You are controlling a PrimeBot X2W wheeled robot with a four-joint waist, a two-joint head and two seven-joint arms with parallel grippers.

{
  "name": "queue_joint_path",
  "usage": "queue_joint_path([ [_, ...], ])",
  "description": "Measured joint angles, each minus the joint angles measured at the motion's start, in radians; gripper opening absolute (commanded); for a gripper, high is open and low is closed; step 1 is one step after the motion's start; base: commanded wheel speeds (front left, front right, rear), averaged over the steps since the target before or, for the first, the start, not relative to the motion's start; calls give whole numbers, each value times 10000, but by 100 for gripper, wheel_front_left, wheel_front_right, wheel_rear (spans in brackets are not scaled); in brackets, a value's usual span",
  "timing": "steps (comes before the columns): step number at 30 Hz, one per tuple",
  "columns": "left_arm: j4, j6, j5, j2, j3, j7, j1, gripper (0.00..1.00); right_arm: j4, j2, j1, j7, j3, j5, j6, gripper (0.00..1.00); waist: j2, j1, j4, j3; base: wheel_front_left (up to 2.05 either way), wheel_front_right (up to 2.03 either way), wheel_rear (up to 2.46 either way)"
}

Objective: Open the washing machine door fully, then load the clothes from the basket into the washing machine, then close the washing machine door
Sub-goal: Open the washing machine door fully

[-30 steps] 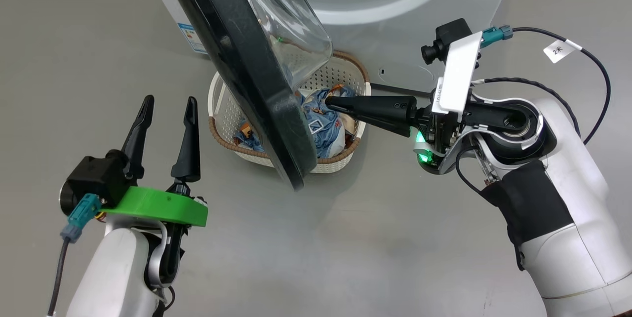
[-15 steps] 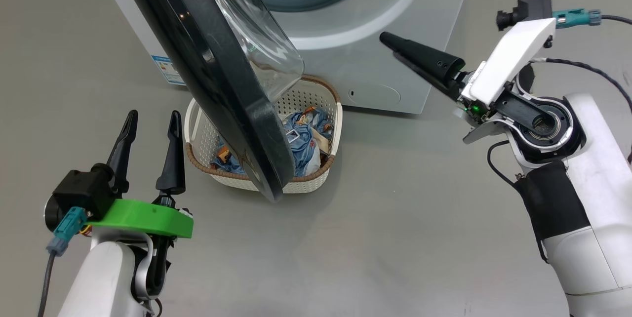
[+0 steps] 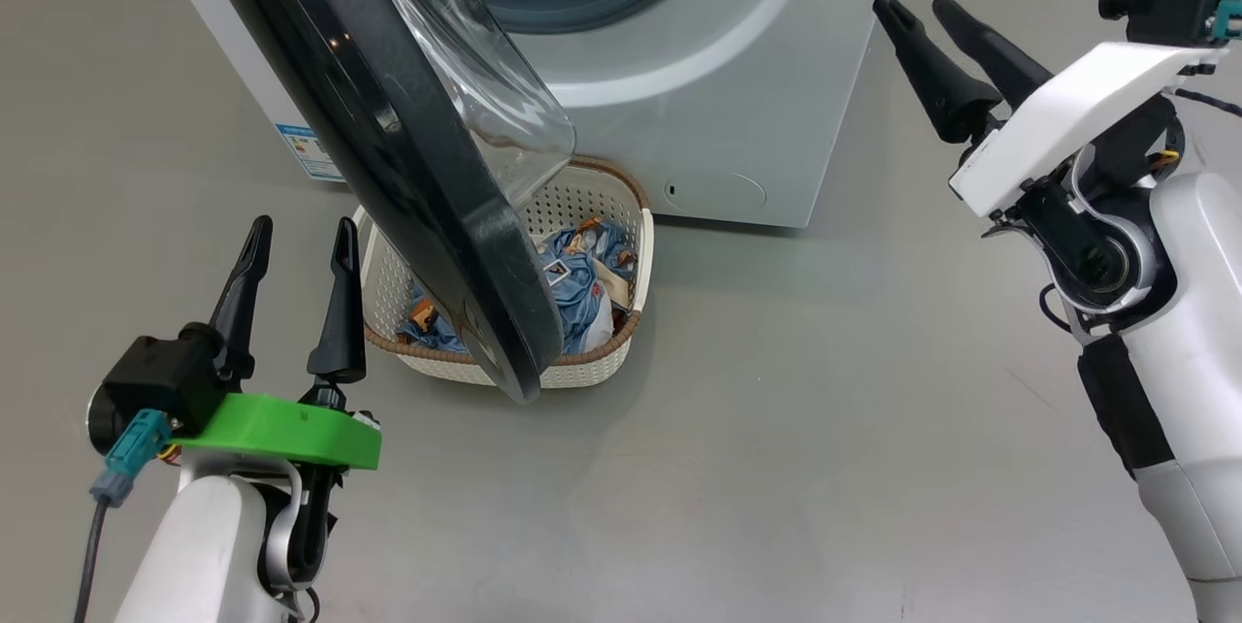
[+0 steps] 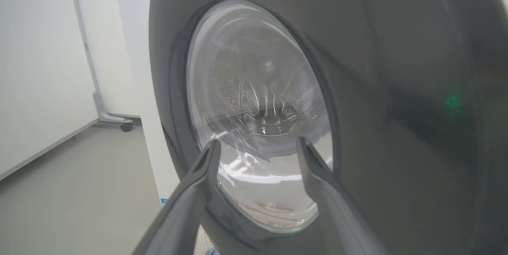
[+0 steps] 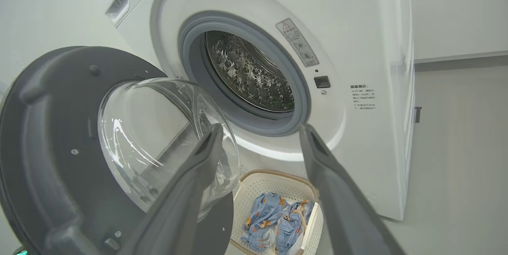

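Note:
The washing machine point(image 3: 737, 70) stands at the top with its door point(image 3: 388, 118) swung open, hanging over the basket point(image 3: 592, 206) on the floor. Blue printed clothes point(image 3: 572, 274) lie in the basket, partly hidden by the door. My right gripper point(image 3: 912, 4) is open and empty, raised to the right of the machine, well away from the basket. My left gripper point(image 3: 301, 230) is open at the lower left, facing the door's outer glass point(image 4: 258, 120). In the right wrist view my open gripper point(image 5: 260, 130) looks at the drum point(image 5: 250, 76), the door point(image 5: 51, 147) and the clothes point(image 5: 274, 219).
Grey floor spreads in front of and to the right of the machine. A blue energy label point(image 3: 309, 149) sits low on the machine's left front. A white wall panel on a wheeled foot point(image 4: 115, 119) stands behind the machine's side.
My right gripper, shut by the inner side of the open door a second ago, has come up and out to the right and opened, empty. The head view has shifted. The left arm has stayed put.

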State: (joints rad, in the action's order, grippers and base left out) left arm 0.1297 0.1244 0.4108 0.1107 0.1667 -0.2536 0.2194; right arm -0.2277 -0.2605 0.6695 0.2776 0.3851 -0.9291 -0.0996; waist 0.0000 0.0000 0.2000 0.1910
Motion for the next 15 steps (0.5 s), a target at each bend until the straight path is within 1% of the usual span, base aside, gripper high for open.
queue_joint_path([
  [8, -21, 0, -4, 6, -73, 0, -69, 100, -52, -439, -28, -1720, 502, 1887, -52, 100, 0, 0, -81, -97, 0, 0, 0],
  [13, -21, 0, -73, 40, -230, 0, -286, 100, -127, -621, -267, -2738, 708, 2823, -50, 100, 0, 0, -199, -225, 0, 0, 0],
  [15, -21, 0, -73, 50, -326, 0, -354, 100, -263, -625, -548, -3093, 775, 3104, 6, 100, 0, 0, -253, -276, 0, 0, 0],
])
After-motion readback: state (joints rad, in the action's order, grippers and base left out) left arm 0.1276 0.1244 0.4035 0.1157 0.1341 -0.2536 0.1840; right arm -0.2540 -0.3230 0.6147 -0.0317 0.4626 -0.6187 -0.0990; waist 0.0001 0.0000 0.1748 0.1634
